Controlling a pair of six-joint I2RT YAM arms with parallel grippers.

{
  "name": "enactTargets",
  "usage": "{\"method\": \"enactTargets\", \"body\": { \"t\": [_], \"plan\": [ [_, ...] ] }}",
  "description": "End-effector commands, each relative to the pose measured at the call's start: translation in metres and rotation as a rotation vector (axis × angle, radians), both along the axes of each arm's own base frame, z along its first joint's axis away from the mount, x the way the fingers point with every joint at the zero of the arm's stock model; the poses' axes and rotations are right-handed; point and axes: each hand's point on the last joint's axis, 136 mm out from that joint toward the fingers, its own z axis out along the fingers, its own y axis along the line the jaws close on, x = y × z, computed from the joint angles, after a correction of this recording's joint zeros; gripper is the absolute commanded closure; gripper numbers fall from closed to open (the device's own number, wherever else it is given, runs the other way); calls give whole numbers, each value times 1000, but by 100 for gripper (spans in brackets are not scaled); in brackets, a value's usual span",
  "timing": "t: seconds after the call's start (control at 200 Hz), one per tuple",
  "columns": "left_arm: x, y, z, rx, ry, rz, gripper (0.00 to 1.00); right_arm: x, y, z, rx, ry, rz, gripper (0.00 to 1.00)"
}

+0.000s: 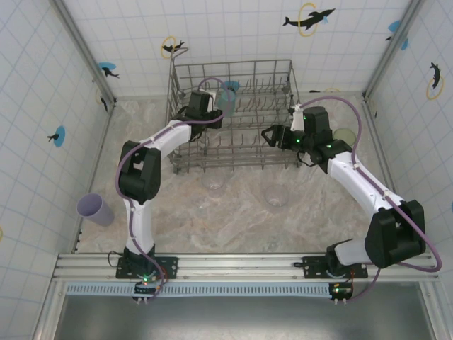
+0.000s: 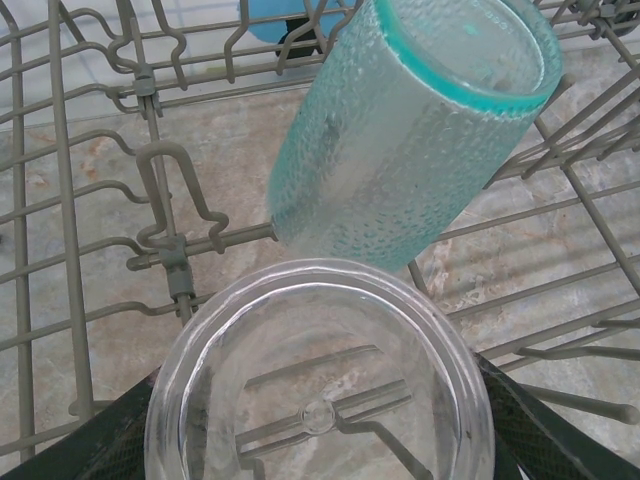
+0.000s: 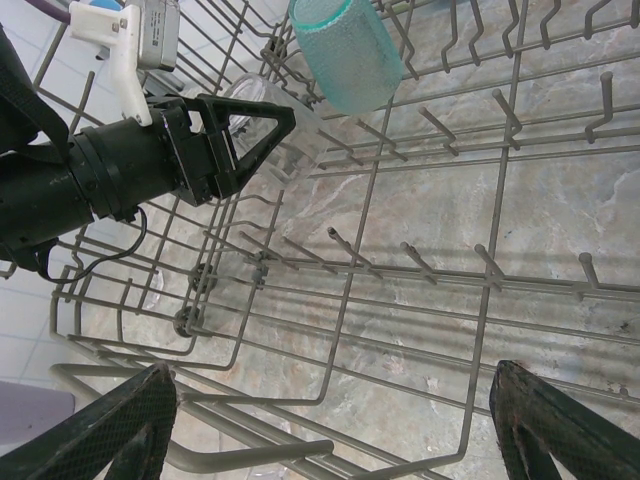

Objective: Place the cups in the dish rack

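A textured teal cup [image 2: 410, 130] leans tilted on the tines inside the grey wire dish rack [image 1: 233, 71]. The left gripper [image 3: 262, 130] grips a clear cup [image 2: 320, 390] just beside it. The right gripper [image 3: 330, 420], its fingers spread apart, hovers over the rack holding nothing.

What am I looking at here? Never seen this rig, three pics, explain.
Two robot arms are bolted at a table's near edge. The wide picture comes from a fixed camera above and behind them; the other two come from cameras on each wrist. A grey wire dish rack stands on the marbled table. The left hand holds a clear cup inside the rack, beside a tilted teal cup. The right hand is open, holding nothing. Outside the rack lie a lavender cup and two clear cups.
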Motion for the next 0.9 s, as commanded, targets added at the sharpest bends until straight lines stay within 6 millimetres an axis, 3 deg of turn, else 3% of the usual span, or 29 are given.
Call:
{"method": "enactTargets", "body": {
  "t": [0.0,0.135,0.205,0.37,0.541,0.551,0.571,0.891],
  "plan": [
    [4,2,-12,45,13,-3,62,-5,-5,1,7,-1,-13,16],
    [4,5,-11,55,13,9,43,-6,-6,1,7,-1,-15,16],
    [3,7,-12,61,16,14,28,-7,-6,3,9,-3,-14,16],
    [1,7,-2,45,12,15,6,-8,-6,6,15,-12,-15,16],
    [0,8,21,25,-23,23,3,-10,-6,8,21,-14,-17,16],
    [-6,-5,23,22,-26,-1,3,-10,-6,7,21,-14,-17,16],
    [-8,-10,26,17,-30,-8,3,-11,-6,8,21,-15,-16,16],
    [-18,-17,100,-69,-149,21,2,-17,-9,5,21,-12,-19,16]
  ]
}}
